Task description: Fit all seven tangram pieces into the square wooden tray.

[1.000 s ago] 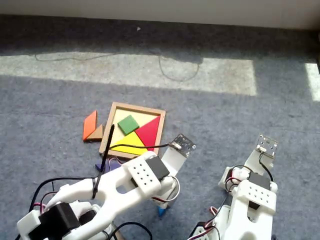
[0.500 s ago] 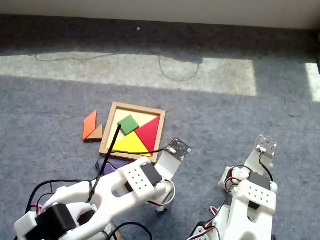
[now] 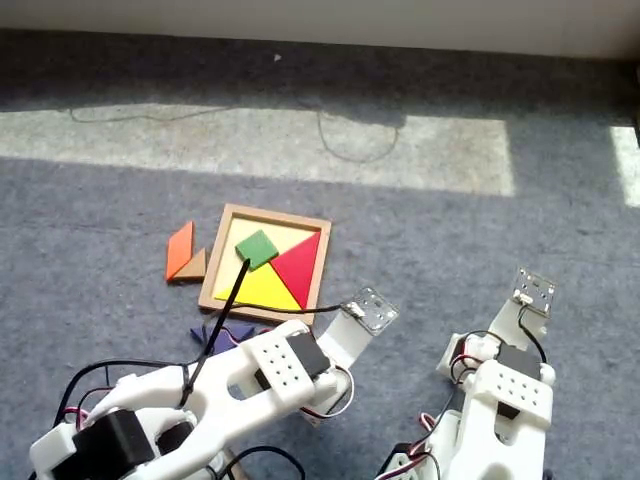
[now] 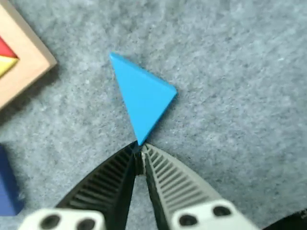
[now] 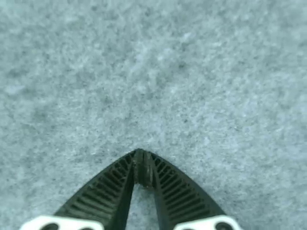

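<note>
Status: task part done. The tray point(image 3: 280, 215) sits on the carpet ahead of the left arm point(image 3: 270, 370). Three pieces lie in it: a green square point(image 3: 257, 249), a red triangle point(image 3: 300, 262) and a yellow triangle point(image 3: 258, 287). The green square lies askew, not seated against any edge.

Four pieces are outside. An orange piece point(image 3: 180, 249) and a brown triangle point(image 3: 193, 266) touch each other just beside the tray's left rim. A dark blue piece point(image 3: 215, 332) lies near the tray's near edge. A blue triangle point(image 4: 144, 98) lies flat on the carpet near a tray corner, under the left arm.

Left gripper point(image 4: 139, 149): jaws closed to a narrow slit, tips touching one sharp corner of the blue triangle. I cannot tell whether that corner is nipped between them or merely touched. Right gripper point(image 5: 140, 155): jaws closed, holding nothing, over bare carpet well apart from the work.

Step in hand, by my judgement: dealing with the blue triangle, most likely trying to grasp it. To lift it, the jaws must open and straddle two edges, since a hold on one point would let it swivel. The green square will likely need straightening to make room.

A black cable point(image 3: 228, 300) from the left arm trails across the tray and could snag pieces.
</note>
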Motion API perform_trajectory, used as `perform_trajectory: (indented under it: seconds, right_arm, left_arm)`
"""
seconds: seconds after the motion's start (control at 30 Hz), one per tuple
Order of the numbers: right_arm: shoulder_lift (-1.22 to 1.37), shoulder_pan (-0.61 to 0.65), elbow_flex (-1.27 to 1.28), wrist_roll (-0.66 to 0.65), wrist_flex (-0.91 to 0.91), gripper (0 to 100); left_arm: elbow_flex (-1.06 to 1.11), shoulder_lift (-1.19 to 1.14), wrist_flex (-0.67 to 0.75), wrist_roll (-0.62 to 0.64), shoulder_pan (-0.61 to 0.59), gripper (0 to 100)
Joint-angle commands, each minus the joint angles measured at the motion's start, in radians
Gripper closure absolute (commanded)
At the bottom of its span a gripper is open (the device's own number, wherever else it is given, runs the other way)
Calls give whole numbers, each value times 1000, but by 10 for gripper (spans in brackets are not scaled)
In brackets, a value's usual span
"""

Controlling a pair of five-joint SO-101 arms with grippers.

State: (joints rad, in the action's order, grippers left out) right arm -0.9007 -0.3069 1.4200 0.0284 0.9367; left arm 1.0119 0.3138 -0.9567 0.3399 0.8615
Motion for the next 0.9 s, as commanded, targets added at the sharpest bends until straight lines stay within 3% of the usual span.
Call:
perform_trajectory:
  seconds: [0.0,0.23,0.47,0.57,0.73,0.87]
  right_arm:
    - [-7,-24,2,-9,-7,994]
    - [-7,-24,2,-9,-7,994]
    - [-7,-24,2,-9,-7,994]
    - [-7,-24,2,-9,-7,994]
    - [-7,-24,2,-9,-7,994]
    - [-7,-24,2,-9,-7,994]
  left_arm:
    - [-148,15,-132,-60,-8,994]
    - [-278,5,-189,-63,-127,956]
    - [-280,4,-187,-60,-174,640]
    - [-285,4,-184,-89,-177,653]
    - [-265,-5,-120,-342,-179,712]
    - [-262,-67,-58,-413,-179,736]
